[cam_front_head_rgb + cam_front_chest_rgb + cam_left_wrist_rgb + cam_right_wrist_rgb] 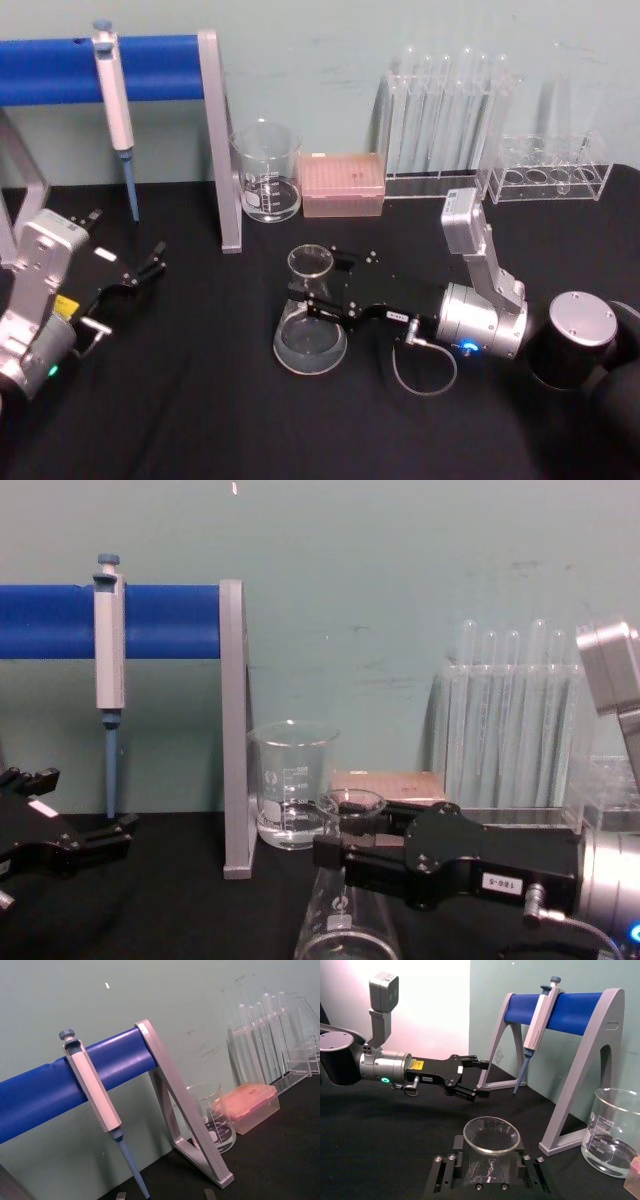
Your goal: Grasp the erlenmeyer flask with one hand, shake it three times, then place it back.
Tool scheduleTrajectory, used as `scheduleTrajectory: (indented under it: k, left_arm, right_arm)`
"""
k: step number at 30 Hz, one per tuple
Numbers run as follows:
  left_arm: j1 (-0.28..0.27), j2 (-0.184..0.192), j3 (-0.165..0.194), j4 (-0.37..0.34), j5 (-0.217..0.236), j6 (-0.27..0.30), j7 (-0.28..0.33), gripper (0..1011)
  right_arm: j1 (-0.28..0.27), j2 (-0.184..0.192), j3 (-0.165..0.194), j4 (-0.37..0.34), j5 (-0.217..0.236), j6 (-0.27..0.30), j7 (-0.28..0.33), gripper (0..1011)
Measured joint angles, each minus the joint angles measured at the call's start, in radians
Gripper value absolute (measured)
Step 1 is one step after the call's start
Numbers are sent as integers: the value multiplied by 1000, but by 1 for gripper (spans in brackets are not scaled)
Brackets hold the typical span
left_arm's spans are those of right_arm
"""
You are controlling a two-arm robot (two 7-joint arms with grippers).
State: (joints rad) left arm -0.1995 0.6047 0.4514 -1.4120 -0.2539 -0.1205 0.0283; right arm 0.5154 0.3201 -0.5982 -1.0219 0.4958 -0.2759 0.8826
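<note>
The erlenmeyer flask (309,340) is clear glass and stands upright on the black table, just right of centre; its rim (491,1135) sits close under the right wrist camera. My right gripper (318,290) reaches in from the right, with its black fingers (447,1172) closing on both sides of the flask's neck (340,905). In the chest view the right gripper (350,858) wraps the neck just below the rim. My left gripper (148,265) rests open at the table's left, well away from the flask, and also shows from the side (472,1079).
A glass beaker (267,172) holding a little liquid and a pink tip box (343,184) stand behind the flask. The blue-barred stand (218,140) holds a pipette (118,110) at back left. Test tube racks (445,120) line the back right.
</note>
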Motion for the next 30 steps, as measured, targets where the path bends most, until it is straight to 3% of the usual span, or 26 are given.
scheduleTrajectory:
  k: [6, 22, 26, 30]
  left_arm:
    - [0, 0, 0, 0, 0, 0, 0, 1001]
    - [0, 0, 0, 0, 0, 0, 0, 1001]
    - [0, 0, 0, 0, 0, 0, 0, 1001]
    - [0, 0, 0, 0, 0, 0, 0, 1001]
  right_arm:
    - [0, 0, 0, 0, 0, 0, 0, 449]
    - [-2, 0, 2, -3, 4, 6, -1, 449]
    - [-13, 2, 16, -25, 24, 19, -9, 450]
    - [-41, 11, 42, -92, 39, 36, -62, 449]
